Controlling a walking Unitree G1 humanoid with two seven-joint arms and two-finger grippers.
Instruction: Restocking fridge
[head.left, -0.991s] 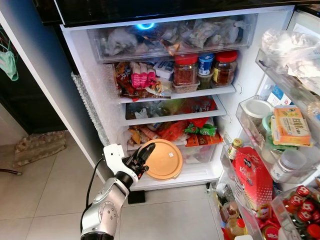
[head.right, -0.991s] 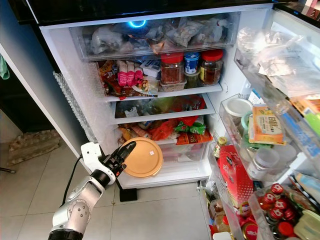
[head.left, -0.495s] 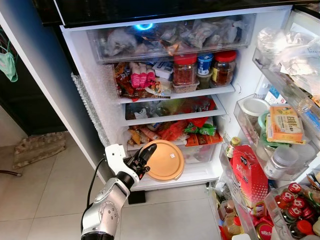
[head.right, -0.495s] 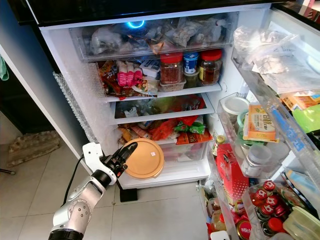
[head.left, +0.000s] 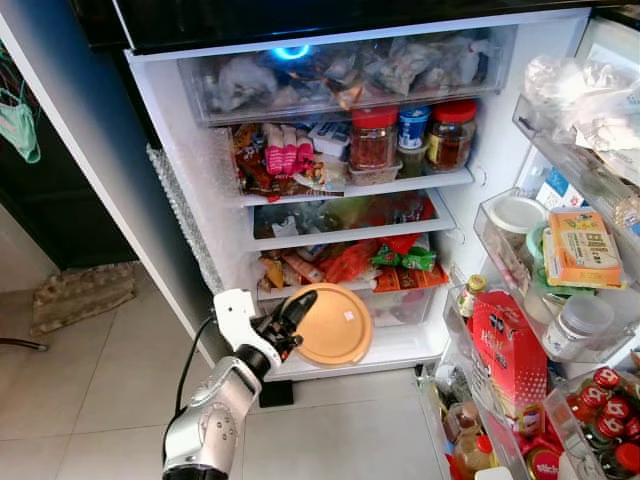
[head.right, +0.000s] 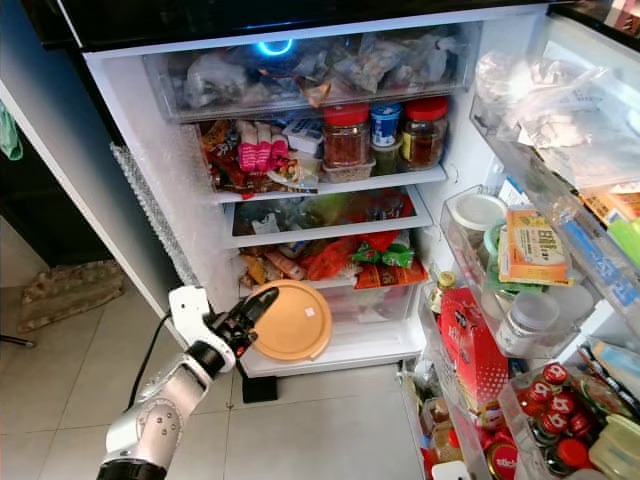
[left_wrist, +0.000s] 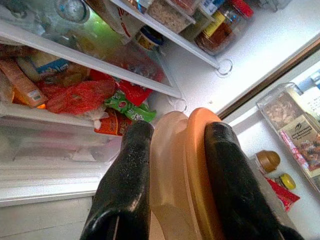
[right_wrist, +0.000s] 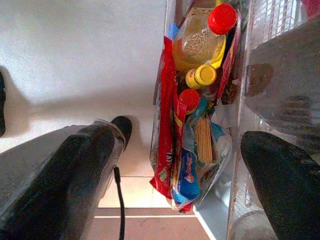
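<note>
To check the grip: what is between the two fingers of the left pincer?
In the left wrist view, the orange container sits edge-on between the left pincer fingers, both pressing it.

Left arm: silver, raised forward from low in the head views, elbow bent, wrist angled up and to the right.
Left gripper: both black fingers clamped on what it carries (one each side).
Right gripper: points downward, fingers spread wide apart, nothing between them.
</note>
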